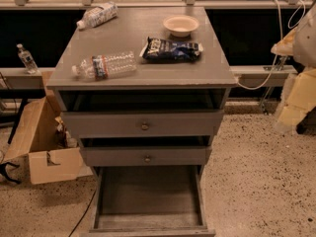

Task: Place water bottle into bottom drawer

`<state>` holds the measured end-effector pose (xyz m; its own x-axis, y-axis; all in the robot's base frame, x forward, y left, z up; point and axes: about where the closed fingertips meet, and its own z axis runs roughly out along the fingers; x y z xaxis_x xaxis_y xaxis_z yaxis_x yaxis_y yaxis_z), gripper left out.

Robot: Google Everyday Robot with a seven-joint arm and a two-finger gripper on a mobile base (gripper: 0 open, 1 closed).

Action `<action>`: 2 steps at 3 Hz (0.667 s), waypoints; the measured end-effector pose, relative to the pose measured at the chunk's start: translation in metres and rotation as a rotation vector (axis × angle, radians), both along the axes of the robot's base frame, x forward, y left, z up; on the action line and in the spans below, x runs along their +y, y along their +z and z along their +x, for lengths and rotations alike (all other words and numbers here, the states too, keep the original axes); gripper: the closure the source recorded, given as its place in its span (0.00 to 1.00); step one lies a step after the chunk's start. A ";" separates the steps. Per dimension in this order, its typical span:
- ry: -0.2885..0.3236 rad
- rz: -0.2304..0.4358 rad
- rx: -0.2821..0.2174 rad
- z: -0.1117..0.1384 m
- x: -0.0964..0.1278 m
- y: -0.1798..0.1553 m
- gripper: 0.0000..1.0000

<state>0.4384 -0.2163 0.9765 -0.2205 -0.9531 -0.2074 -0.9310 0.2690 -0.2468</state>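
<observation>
The water bottle (105, 65) is clear ribbed plastic with a white cap and a red-and-blue label band. It lies on its side at the front left of the grey cabinet top (143, 43). The bottom drawer (148, 226) is pulled out below the two knobbed drawers, and its plain grey interior holds nothing. My gripper (291, 107) is at the right edge of the view, beside the cabinet higher than its top. It is far from the bottle and touches nothing I can see.
On the cabinet top lie a bottle with a white-and-blue label (97, 15) at the back left, a white bowl (180, 25) at the back, and a dark chip bag (172, 49). An open cardboard box (44, 147) stands on the floor at the left. A small upright bottle (26, 58) stands far left.
</observation>
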 end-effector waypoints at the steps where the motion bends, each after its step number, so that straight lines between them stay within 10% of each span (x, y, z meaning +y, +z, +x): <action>1: 0.007 0.004 -0.009 0.002 0.003 0.001 0.00; 2: 0.101 0.068 -0.036 0.033 0.044 0.000 0.00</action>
<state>0.4715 -0.1723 0.9767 -0.1157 -0.9536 -0.2781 -0.9451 0.1919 -0.2645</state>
